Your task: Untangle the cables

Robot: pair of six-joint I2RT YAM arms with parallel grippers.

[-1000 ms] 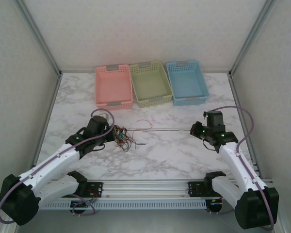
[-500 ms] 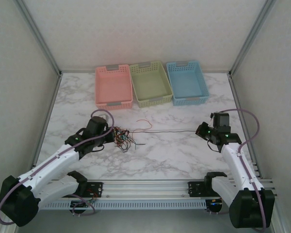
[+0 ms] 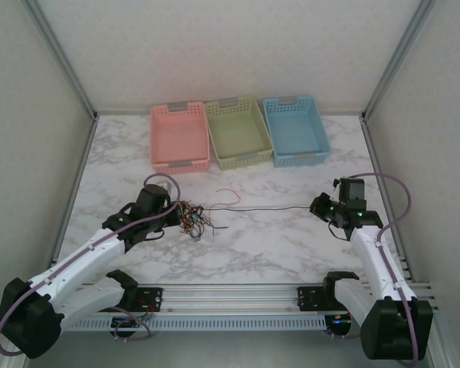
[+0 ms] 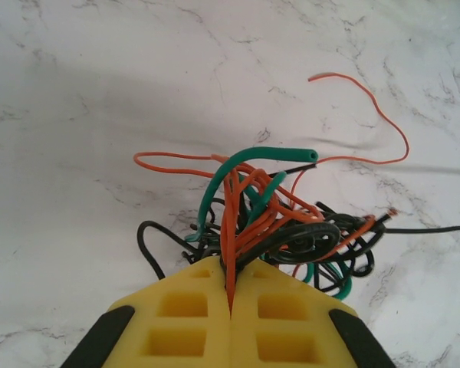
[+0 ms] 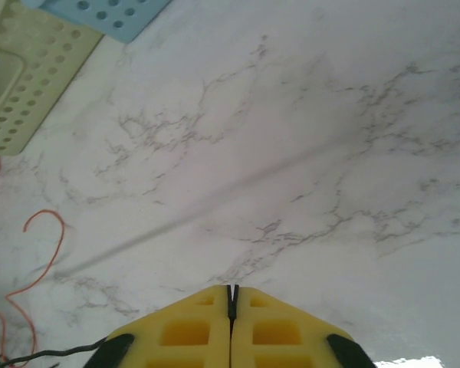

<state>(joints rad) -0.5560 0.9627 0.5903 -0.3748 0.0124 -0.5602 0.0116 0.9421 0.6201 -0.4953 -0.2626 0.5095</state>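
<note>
Black cable in right claw, tangle in left claw

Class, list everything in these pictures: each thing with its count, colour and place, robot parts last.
pink basket: one, far edge, left
green basket: one, far edge, middle
blue basket: one, far edge, right
table: one, white marble
cable tangle: one; orange, green, teal, black; near left
black cable: one, stretched from tangle to right claw
orange cable: one, curling out of tangle
left claw: one, yellow, shut on cable tangle
right claw: one, yellow, shut on black cable
</note>
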